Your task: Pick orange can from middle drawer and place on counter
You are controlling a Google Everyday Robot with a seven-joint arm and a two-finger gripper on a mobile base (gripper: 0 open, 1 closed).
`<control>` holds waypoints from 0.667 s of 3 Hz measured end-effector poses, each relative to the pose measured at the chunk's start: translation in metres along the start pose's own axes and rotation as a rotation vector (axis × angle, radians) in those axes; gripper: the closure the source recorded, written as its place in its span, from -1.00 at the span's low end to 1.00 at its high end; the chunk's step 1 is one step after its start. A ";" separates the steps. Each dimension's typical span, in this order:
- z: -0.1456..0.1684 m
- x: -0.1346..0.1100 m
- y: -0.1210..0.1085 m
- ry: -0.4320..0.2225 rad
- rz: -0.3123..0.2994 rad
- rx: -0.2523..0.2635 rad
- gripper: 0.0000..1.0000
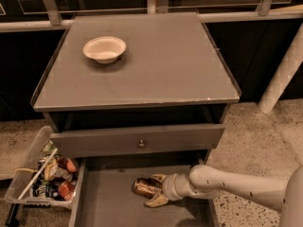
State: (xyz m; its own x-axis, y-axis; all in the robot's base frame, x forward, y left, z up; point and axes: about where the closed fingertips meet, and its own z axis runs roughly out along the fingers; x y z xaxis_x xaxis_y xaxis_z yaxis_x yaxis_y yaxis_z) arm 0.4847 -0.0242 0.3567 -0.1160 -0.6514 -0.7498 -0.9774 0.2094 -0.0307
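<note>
The orange can (143,187) lies on its side on the grey floor of the open middle drawer (111,202), below the closed drawer front. My gripper (152,189) reaches in from the right on a white arm. Its tan fingers (158,201) are spread, one above and one below the can's right end. The fingers stand around the can and have not closed on it. The counter (156,65) is the flat grey cabinet top above.
A white bowl (104,48) sits on the counter's left rear. A clear bin (45,176) of crumpled wrappers stands on the floor left of the drawer. The drawer front has a small knob (141,144). A white post (284,70) leans at the right.
</note>
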 end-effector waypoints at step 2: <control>-0.007 -0.004 0.001 0.010 -0.011 -0.006 0.77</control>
State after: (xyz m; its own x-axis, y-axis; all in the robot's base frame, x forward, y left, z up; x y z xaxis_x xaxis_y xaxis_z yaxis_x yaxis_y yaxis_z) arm 0.4830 -0.0270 0.3644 -0.1071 -0.6610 -0.7427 -0.9796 0.1978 -0.0348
